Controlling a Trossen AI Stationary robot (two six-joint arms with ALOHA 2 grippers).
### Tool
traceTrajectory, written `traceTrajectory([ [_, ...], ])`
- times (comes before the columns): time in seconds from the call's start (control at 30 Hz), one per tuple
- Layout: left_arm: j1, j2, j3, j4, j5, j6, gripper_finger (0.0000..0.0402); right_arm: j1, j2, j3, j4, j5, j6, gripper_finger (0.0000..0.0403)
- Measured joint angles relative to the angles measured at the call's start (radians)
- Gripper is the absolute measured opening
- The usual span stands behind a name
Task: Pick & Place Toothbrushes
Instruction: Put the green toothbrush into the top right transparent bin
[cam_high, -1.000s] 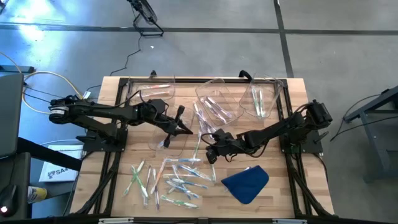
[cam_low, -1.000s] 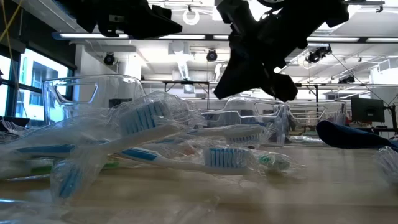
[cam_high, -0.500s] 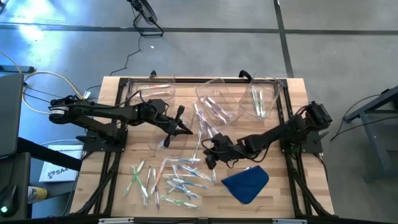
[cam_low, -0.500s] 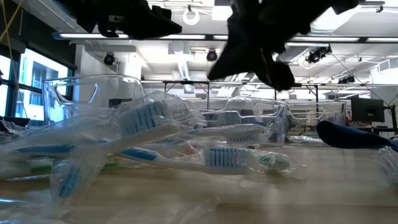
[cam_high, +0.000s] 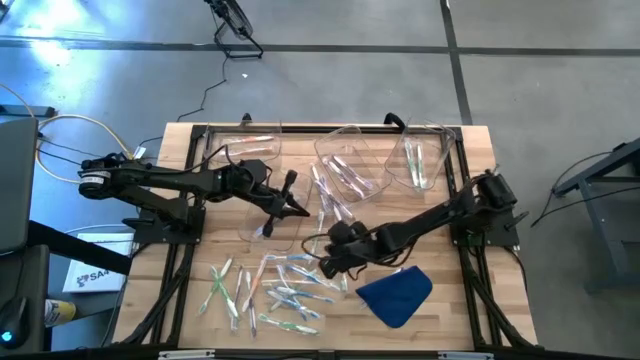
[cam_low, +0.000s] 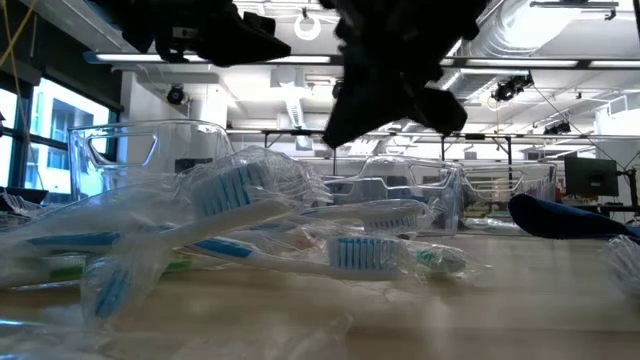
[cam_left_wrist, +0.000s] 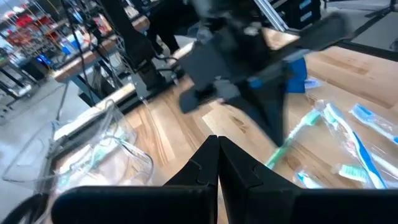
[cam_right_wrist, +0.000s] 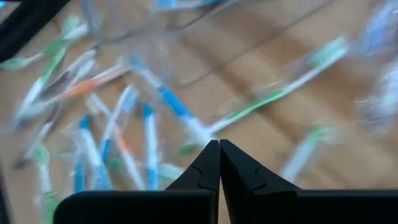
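Left tool (cam_high: 297, 209) hangs over the clear bin (cam_high: 268, 228) directly beneath it, fingers (cam_left_wrist: 205, 167) pressed together, nothing between them in its wrist view. It looks parked.

Just to the right of that tool, a green-handled toothbrush (cam_high: 320, 232) lies on the table (cam_high: 440, 320), between the two tools.

Right tool (cam_high: 327, 268) sits over the right edge of the toothbrush pile (cam_high: 285, 290), which spreads left of and nearer the front edge than this tool. Fingers (cam_right_wrist: 211, 167) are together and the wrist view shows no brush between the tips: empty. That view looks straight onto several blue, green and orange-accented wrapped brushes, blurred, so which one it is lined up on I can't tell. The low view shows the brushes in crinkly clear wrappers, overlapping.

Beyond the right tool, at the far edge of the table, two more bins (cam_high: 352, 165) already hold a few brushes. Blue cloth (cam_high: 395, 293) lies just right of the right tool.

Risks, my read:
- Jaws must part before descent; going down shut only shoves the pile around.
- Overlapping brushes: pinching two at once, or grabbing loose wrapper only, so the brush slips out on lift.
- Slick film plus slim handle: rotation in grip, bad drop into bin.
- Cloth is close; a sideways sweep could snag it.
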Motion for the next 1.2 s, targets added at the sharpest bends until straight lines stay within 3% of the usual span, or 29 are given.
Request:
traceTrajectory([
  [0.17, 0.000, 0.000, 0.000, -0.018, -0.001, 0.000, 0.0000, -0.009, 0.054, 0.030, -0.014, -0.054, 0.004, 0.0003],
  [0.87, 0.000, 0.000, 0.000, -0.022, -0.003, 0.008, 0.0000, -0.033, 0.063, 0.029, -0.004, -0.066, -0.003, 0.0004],
  [1.2, 0.000, 0.000, 0.000, -0.022, -0.005, 0.008, 0.0000, -0.034, 0.092, 0.018, -0.026, -0.074, 0.134, 0.0003],
])
